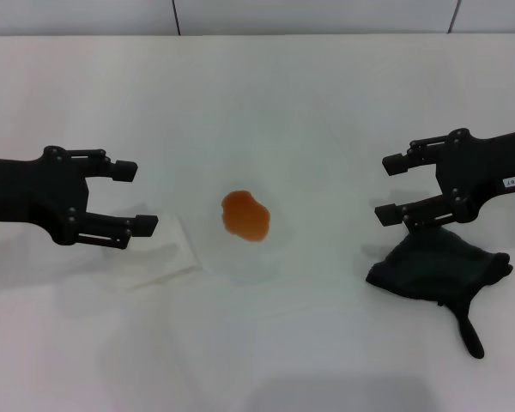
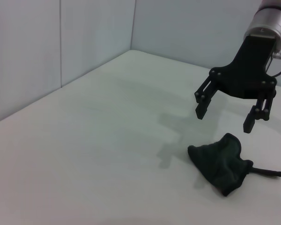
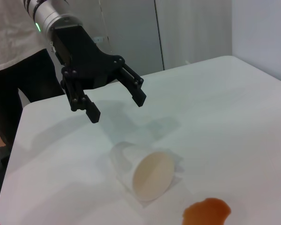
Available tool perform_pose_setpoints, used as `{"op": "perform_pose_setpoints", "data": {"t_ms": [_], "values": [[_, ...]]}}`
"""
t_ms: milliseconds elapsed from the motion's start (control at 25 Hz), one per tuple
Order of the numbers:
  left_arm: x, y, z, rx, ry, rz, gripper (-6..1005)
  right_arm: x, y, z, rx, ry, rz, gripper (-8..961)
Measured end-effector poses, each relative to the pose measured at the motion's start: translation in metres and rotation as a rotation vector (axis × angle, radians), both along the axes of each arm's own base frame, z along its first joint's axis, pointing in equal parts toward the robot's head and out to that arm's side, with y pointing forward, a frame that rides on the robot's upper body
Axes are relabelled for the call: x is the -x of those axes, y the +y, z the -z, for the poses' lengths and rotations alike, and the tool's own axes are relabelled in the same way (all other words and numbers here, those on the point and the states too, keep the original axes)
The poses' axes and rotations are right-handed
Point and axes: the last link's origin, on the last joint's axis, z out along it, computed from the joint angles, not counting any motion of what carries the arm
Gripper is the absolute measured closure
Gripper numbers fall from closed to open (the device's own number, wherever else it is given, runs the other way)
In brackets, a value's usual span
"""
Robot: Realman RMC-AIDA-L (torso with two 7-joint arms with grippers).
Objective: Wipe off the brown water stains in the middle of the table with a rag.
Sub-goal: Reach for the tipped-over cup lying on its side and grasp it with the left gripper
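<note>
An orange-brown water stain (image 1: 245, 215) lies in the middle of the white table (image 1: 266, 103); it also shows in the right wrist view (image 3: 207, 211). The dark rag (image 1: 442, 270) lies bunched at the right with a narrow tail toward the front; it also shows in the left wrist view (image 2: 221, 161). My right gripper (image 1: 389, 188) is open, hovering just above the rag's far edge, apart from it; it also shows in the left wrist view (image 2: 225, 116). My left gripper (image 1: 139, 198) is open and empty at the left; it also shows in the right wrist view (image 3: 116, 106).
A white paper cup (image 3: 143, 171) lies on its side between my left gripper and the stain, faint in the head view (image 1: 159, 249). A person in dark trousers (image 3: 18, 93) stands past the table's left edge. Grey walls (image 2: 61, 42) border the table.
</note>
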Motion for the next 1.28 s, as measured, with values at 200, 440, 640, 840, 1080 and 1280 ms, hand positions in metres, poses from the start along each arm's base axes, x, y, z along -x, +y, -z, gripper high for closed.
{"op": "perform_pose_setpoints", "data": {"t_ms": [200, 440, 640, 840, 1080, 1280], "values": [[0.001, 0.000, 0.000, 0.000, 0.001, -0.001, 125, 0.000, 0.000, 0.000, -0.002, 0.001, 0.000, 170], [0.000, 0.000, -0.001, -0.001, 0.001, 0.000, 125, 0.000, 0.000, 0.000, -0.003, 0.001, 0.000, 170], [-0.001, 0.001, -0.001, 0.000, 0.001, 0.000, 124, 0.000, 0.001, 0.000, -0.005, 0.000, 0.001, 170], [-0.002, 0.002, -0.001, 0.000, 0.000, 0.002, 124, 0.000, 0.001, 0.000, -0.008, 0.000, 0.000, 170], [-0.004, 0.003, -0.003, 0.007, -0.002, -0.027, 124, 0.000, 0.002, -0.001, -0.015, 0.000, -0.007, 171], [-0.010, 0.007, -0.011, 0.014, 0.030, -0.073, 125, 0.000, 0.002, -0.002, -0.022, 0.000, -0.020, 171]]}}
